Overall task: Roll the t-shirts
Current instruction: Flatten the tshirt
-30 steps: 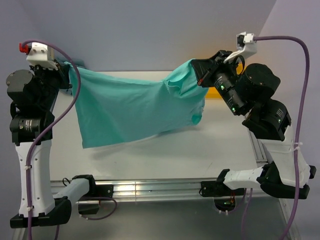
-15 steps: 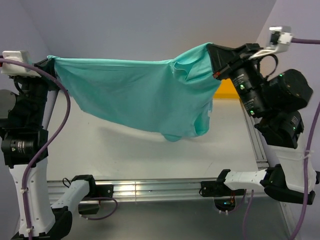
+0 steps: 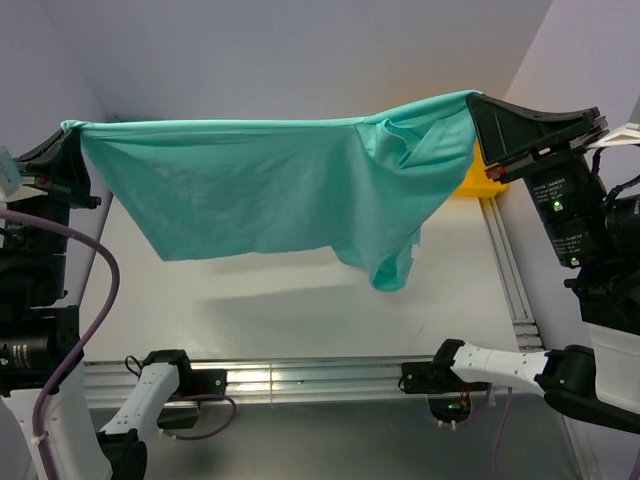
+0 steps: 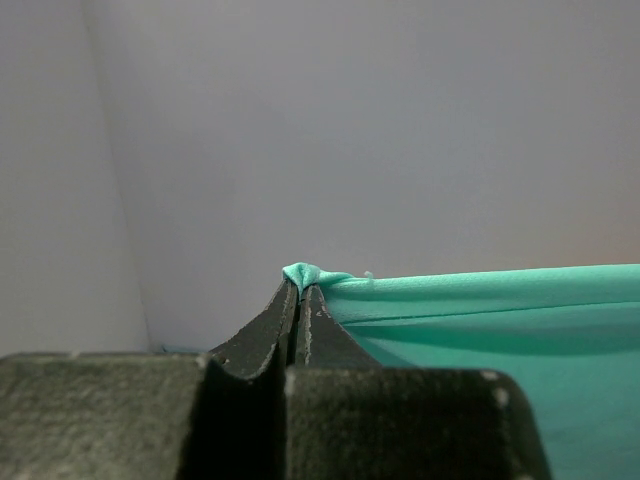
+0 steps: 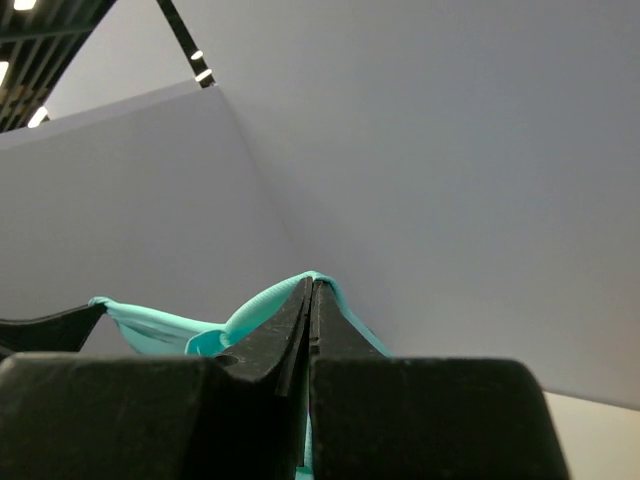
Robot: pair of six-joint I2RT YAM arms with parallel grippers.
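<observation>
- Left gripper (image 3: 72, 130): jaws pressed together on a pinch of the shirt (image 3: 260, 190), high above the table's (image 3: 300, 310) left edge. In the wrist view only a small tuft of cloth pokes past the tips, so the hold looks shallow.
- Shirt: mint-green, hanging in the air across the table's width from left edge to right edge. The top edge is nearly taut and level. The lower edge hangs free of the tabletop, and a bunched fold droops lowest toward the right.
- Right gripper (image 3: 478, 100): clamped on the shirt's other end above the far right corner, with more cloth gathered there.
- Step in hand, as I judge it: spreading the shirt to lay it flat for rolling.
  - Lower both arms at the same rate, with even tension.
  - Let the hanging edge touch down first, then draw the cloth so it smooths out.
  - Pull no wider, or the left pinch may slip.
  - Watch the bunched right side for trapped folds.
</observation>
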